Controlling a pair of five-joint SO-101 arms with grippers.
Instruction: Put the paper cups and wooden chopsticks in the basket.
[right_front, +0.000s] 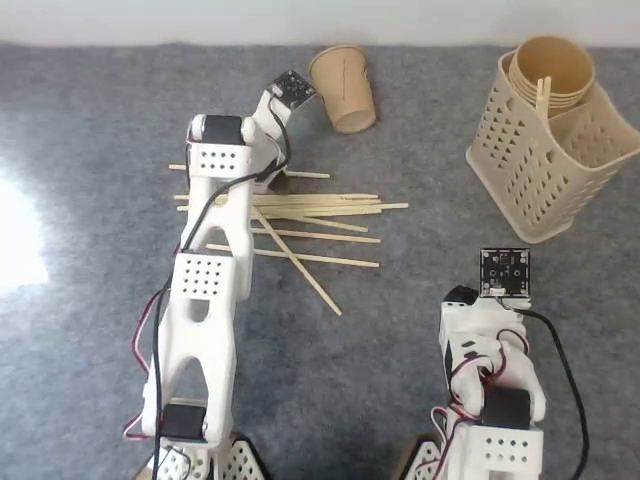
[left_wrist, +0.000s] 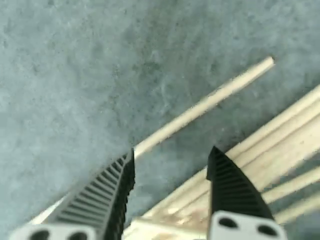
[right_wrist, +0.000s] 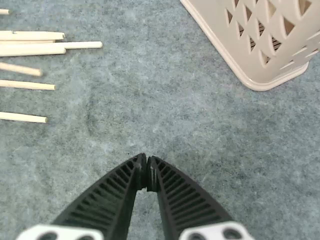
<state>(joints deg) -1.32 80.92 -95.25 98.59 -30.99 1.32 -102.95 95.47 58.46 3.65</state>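
left gripper (left_wrist: 173, 152) poised low over the scattered pile of pale wooden chopsticks (right_front: 320, 205) on the grey felt-like surface (right_front: 420, 330); its jaws stand wide apart and hold nothing, with one stray chopstick (left_wrist: 205, 102) running in beside one jaw and a bundle of several lying under the other. right gripper (right_wrist: 146, 160) hangs over bare surface near the cream perforated plastic basket (right_front: 560, 170), jaws pressed together and empty. a stack of tan paper cups (right_front: 550, 65) and two chopsticks already sit in the basket; one more tan paper cup (right_front: 343, 90) lies on its side beyond the pile. judged step: grasping chopsticks. for a sound grip, the jaws should straddle the sticks crosswise near mid-length, descend until the tips touch the surface, then close slowly so the round sticks do not roll out.
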